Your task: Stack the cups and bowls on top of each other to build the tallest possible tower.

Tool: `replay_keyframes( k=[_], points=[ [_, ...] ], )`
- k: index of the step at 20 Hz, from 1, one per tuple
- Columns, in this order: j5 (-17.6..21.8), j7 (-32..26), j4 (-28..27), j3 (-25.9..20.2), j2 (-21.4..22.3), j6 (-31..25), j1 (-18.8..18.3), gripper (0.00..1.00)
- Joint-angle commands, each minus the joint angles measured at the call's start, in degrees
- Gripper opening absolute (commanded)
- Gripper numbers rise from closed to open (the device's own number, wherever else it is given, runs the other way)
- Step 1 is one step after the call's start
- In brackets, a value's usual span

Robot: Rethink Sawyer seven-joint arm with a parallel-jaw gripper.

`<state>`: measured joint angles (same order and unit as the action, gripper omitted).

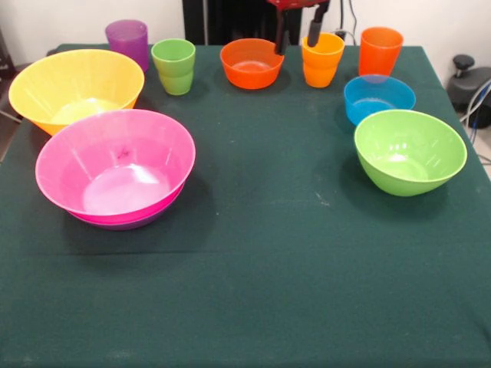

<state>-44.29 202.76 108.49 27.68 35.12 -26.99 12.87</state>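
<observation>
Front view: gripper (pixel 298 37) with fingers apart between the orange bowl (pixel 252 63) and the light-orange cup; table (pixel 268 291) near half bare.

Robot body visible only at the top edge: a small strip of glossy red housing with a dark underside, cut off by the frame. Below it the hand (pixel 299 37), two slim black fingers (pixel 315 29) of matte finish, roughly straight and bar-shaped, each slightly wider at the upper end and narrowing toward a blunt tip, the two standing apart with a clear gap between them. No cables, screws or markings can be made out on the red part or the fingers.
</observation>
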Motion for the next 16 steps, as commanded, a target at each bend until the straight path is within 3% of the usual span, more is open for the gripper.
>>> replay_keyframes(
  k=[1,8,16],
  points=[
    [5.7,-6.0,6.4,-10.3,1.0,5.2,1.1,1.00],
    [9.0,-9.1,10.8,-14.8,3.3,9.7,-2.7,1.00],
    [13.6,-7.4,13.3,-19.1,3.3,14.3,-6.5,1.00]
  ],
)
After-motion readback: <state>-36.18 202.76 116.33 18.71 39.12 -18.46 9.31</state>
